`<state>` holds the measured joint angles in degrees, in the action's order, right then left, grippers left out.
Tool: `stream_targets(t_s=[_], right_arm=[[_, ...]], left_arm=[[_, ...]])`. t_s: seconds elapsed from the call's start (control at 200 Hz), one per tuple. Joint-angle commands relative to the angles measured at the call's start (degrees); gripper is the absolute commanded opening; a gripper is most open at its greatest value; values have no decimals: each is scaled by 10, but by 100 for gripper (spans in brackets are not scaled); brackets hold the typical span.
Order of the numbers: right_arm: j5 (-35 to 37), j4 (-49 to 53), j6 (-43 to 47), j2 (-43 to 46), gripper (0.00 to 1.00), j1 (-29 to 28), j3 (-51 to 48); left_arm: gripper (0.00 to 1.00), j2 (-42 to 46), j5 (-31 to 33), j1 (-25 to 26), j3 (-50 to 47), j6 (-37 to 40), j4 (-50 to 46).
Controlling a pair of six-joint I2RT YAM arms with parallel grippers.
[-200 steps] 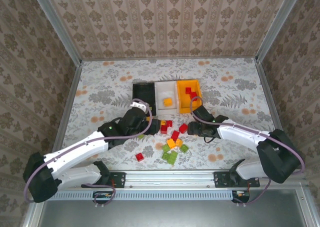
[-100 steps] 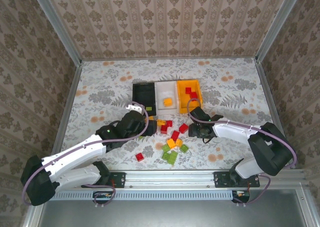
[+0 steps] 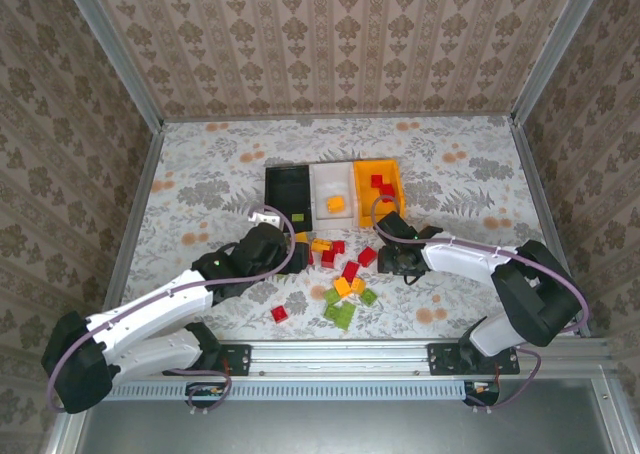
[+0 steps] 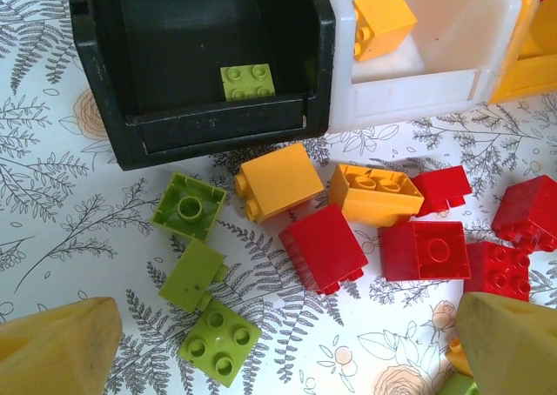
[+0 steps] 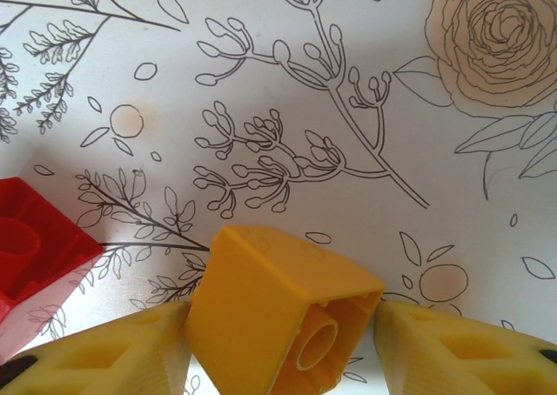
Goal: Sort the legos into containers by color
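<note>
Right pincer [image 5: 283, 353] gripping yellow brick [image 5: 261, 295], red brick [image 5: 35, 238] left, tabletop [image 5: 348, 108] beyond

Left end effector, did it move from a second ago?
Yes. The left end effector has slid a little leftward and downward in the top view, drawing away from the black bin.

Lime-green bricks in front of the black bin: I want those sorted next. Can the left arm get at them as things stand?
Probably yes. The left gripper is open and faces the three lime-green bricks, which lie loose on the table with nothing on top of them.
</note>
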<state>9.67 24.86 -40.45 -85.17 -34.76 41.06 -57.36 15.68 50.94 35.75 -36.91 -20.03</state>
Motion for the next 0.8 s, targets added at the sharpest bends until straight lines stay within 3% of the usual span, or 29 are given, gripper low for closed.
stream_targets(t_s=[0.0,0.27,0.605,0.795], right_arm=[[20,-20,13,-16,56,0,11],[24,-19,26,-9,47,1,15],[19,0,59,76,41,-3,14],[-9,13,93,94,40,-32,78]], left_arm=[[100,5,-7,-5,-7,-15,6],[100,5,-11,-8,-8,-13,8],[100,12,-8,-11,-11,-17,0],[100,33,-1,-12,-13,-22,-16]])
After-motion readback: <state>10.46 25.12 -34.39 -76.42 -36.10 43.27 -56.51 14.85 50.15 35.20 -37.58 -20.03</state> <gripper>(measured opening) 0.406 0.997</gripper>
